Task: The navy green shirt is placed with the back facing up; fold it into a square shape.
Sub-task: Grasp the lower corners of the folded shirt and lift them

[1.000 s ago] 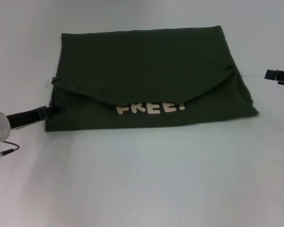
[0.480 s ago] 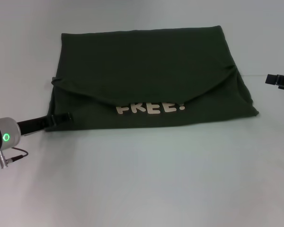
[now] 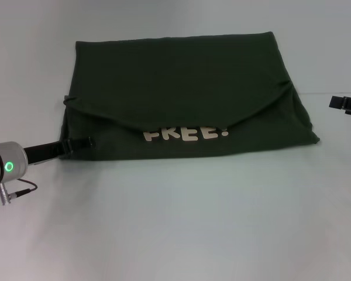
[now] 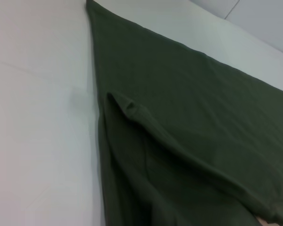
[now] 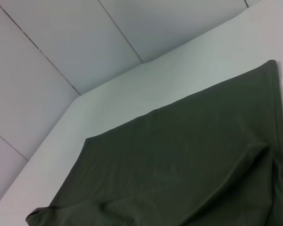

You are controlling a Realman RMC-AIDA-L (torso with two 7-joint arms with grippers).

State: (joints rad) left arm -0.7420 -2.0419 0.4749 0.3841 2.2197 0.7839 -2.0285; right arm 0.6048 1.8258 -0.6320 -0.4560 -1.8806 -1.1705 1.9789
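The navy green shirt [image 3: 181, 88] lies flat on the white table, its sides folded in and a curved flap folded toward me. Pale letters reading "FREE!" [image 3: 185, 133] show partly below the flap's edge. My left gripper [image 3: 85, 142] reaches in low from the left, and its black tip is over the shirt's near left corner. My right gripper [image 3: 341, 103] shows only at the far right edge, apart from the shirt's right side. The left wrist view shows the shirt [image 4: 179, 117] with a raised fold; the right wrist view shows the shirt [image 5: 188, 155] from the other side.
The white table [image 3: 181, 222] stretches bare in front of the shirt. In the right wrist view a grey panelled wall [image 5: 85, 37] stands behind the table's far edge.
My left gripper has moved rightward, from beside the shirt's left edge to over its near left corner. The right gripper has barely shifted. The shirt lies as before.
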